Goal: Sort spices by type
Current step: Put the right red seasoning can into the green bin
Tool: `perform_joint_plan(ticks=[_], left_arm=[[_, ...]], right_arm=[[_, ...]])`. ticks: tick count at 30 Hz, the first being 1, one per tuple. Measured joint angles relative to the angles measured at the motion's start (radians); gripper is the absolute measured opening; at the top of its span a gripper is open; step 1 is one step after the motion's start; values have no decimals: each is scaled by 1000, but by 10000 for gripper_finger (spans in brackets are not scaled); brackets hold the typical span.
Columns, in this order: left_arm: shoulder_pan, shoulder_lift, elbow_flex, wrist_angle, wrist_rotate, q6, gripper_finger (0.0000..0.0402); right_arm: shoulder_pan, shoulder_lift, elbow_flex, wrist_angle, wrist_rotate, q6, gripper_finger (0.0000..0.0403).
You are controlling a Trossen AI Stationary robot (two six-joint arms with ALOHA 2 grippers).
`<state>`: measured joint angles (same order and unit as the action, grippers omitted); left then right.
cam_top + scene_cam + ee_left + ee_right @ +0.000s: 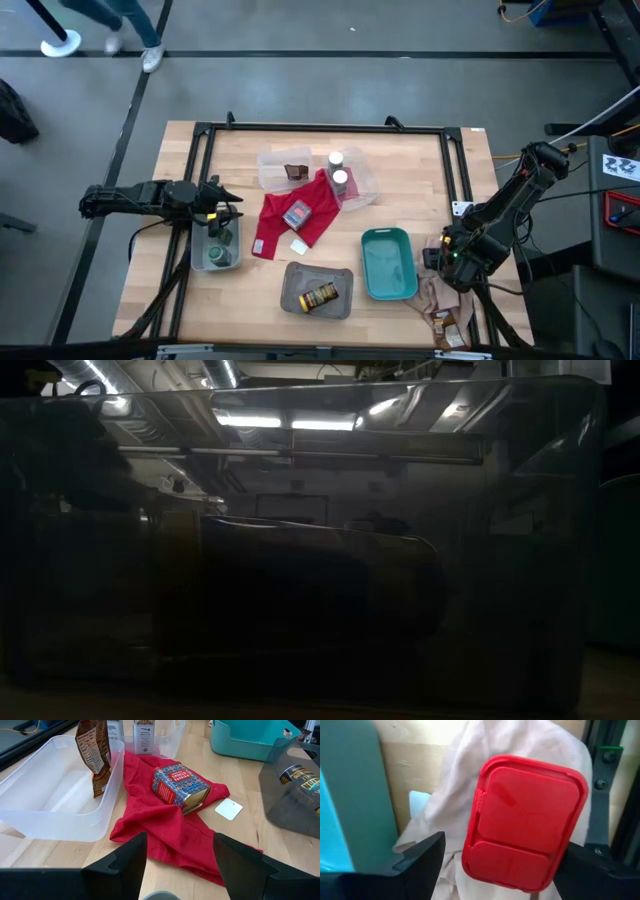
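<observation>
From above, we see our left gripper (222,222) over the clear tub of green-lidded jars (218,256), our right gripper (447,262) beyond the teal tray (389,263). The left wrist shows fingers (131,858) apart, empty, a patterned red tin (179,786) ahead. The right wrist shows fingers (422,856) wide, a red-lidded tin (525,822) between them on beige cloth (470,750): next, we judge, close.

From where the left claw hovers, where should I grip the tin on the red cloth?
Grip the tin across its long flat sides, coming down from above. It lies on its side on the red cloth, its metal bottom facing the left claw, clear of the clear tray.
</observation>
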<state>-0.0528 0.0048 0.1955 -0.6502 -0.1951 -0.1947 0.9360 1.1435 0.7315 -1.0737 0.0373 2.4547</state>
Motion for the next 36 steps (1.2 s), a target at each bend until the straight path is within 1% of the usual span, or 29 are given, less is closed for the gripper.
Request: perform_joint_plan(ticks=[4,9,17,24,30,36], left_arm=[[0,0,0,0,0,0,210],[0,0,0,0,0,0,210],[0,0,0,0,0,0,210],[0,0,0,0,0,0,210],[0,0,0,0,0,0,210],[0,0,0,0,0,0,210]], right_arm=[[0,0,0,0,7,-6,321],[0,0,0,0,7,-50,321],[0,0,0,-1,7,-55,321],[0,0,0,-6,8,-129,321],[0,0,0,-7,60,-132,321],[0,0,0,-10,64,-133,321]])
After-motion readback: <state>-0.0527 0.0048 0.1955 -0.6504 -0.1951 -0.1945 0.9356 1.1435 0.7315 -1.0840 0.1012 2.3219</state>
